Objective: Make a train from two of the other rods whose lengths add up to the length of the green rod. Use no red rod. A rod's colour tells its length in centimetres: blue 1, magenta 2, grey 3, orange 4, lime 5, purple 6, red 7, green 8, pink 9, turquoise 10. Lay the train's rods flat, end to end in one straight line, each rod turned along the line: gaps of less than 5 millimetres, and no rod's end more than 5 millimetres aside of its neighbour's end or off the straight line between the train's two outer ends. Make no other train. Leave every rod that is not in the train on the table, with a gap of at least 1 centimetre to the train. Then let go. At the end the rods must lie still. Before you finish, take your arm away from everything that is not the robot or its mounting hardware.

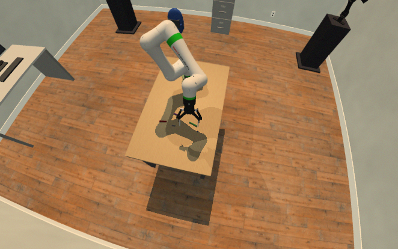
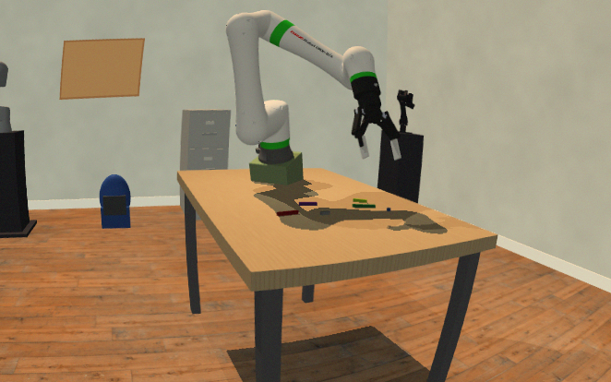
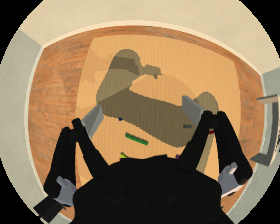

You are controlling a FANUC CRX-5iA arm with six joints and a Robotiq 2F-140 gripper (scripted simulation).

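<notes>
A white six-joint arm holds its end effector [image 2: 377, 146] high above the wooden tabletop [image 2: 269, 246], its two fingers spread wide apart with nothing between them. Below it, six rods lie flat and apart from one another in the arm's shadow. In the exterior view the green rod [image 2: 364, 205] lies just in front of the shorter lime rod [image 2: 359, 200], the two nearly parallel and close together. To their left are the purple rod [image 2: 307, 203] and, nearer the camera, the red rod [image 2: 287, 213], with the small grey rod [image 2: 325, 213] between the red and green ones. A tiny blue rod [image 2: 389, 208] sits just right of the green rod. From above, the end effector [image 1: 189, 122] hangs over the middle of the group, with the green rod [image 1: 193, 123] showing between its fingertips and the red rod [image 1: 162, 121] off to the left. The wrist view looks down past the dark fingers to the green rod [image 3: 135, 139] on the shadowed tabletop.
</notes>
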